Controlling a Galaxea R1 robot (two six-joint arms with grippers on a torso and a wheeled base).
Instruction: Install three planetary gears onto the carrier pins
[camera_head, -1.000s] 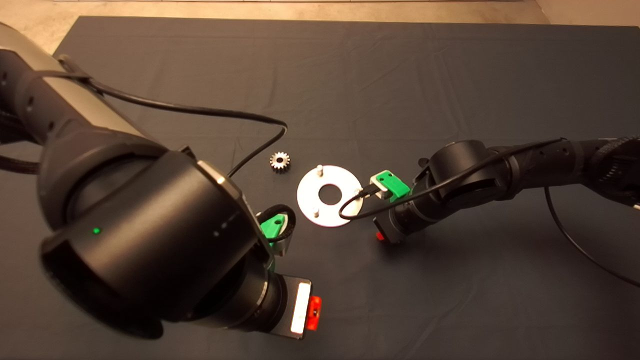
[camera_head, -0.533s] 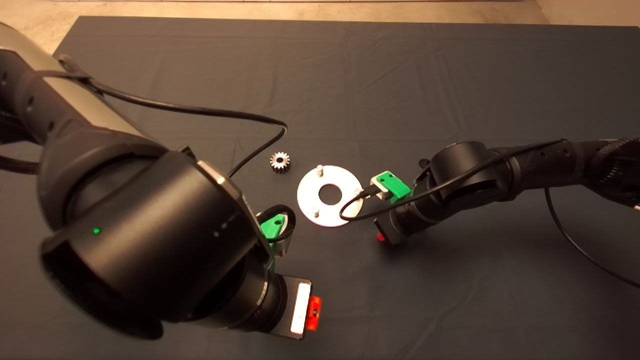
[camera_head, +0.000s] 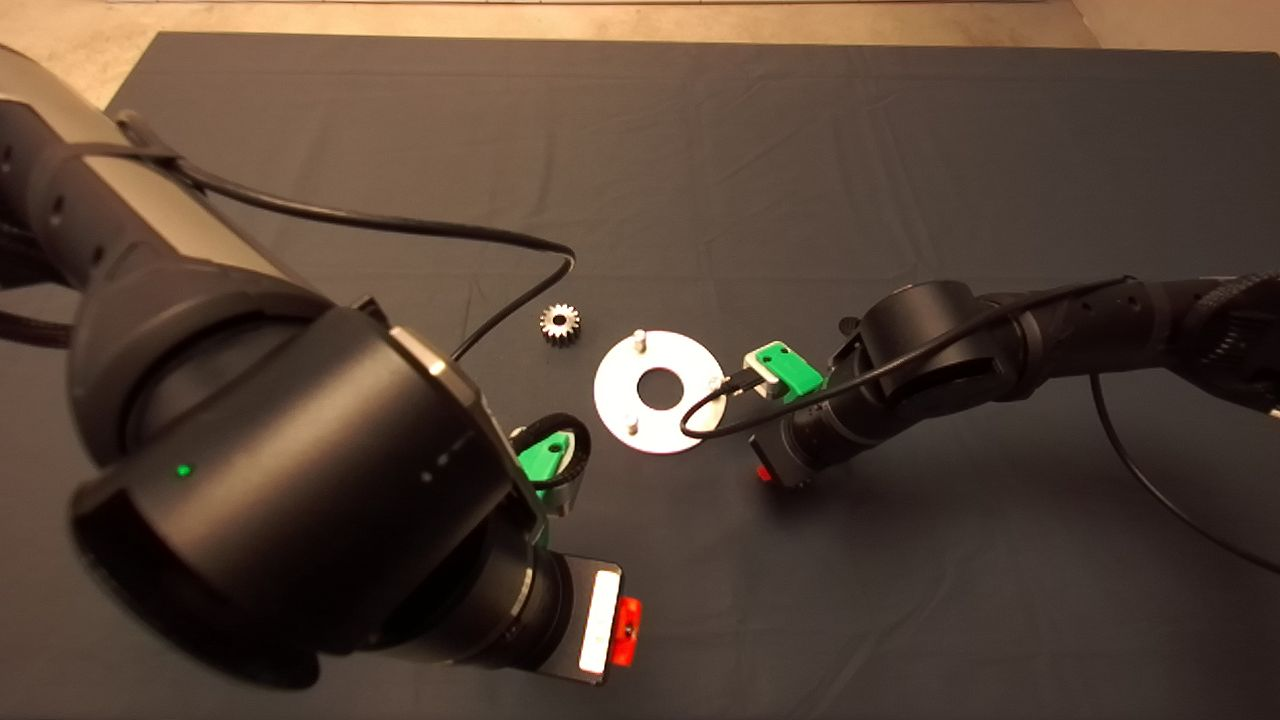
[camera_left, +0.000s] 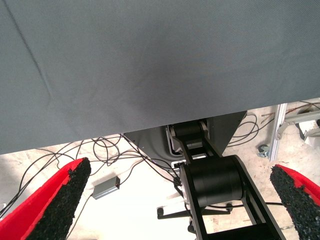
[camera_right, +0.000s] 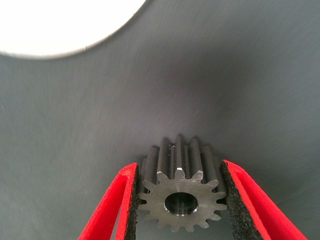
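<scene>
1. Our right gripper (camera_right: 180, 200) has its two red fingers (camera_right: 116, 205) pinching one planetary gear (camera_right: 179, 197) by its teeth, dark centre hole facing the wrist camera, low over the dark mat (camera_head: 800, 160).
2. From above, that gripper sits just right of the shiny disc (camera_head: 690, 415); three carrier pins (camera_head: 640, 340) stand on it, all bare.
3. A second gear (camera_head: 560, 323) lies flat on the mat, near the disc's upper left.
4. Our left gripper (camera_left: 180, 200) is spread wide with nothing between its pads, at the surface's near edge, lower left of the disc.
5. We can read no writing or labels anywhere.
</scene>
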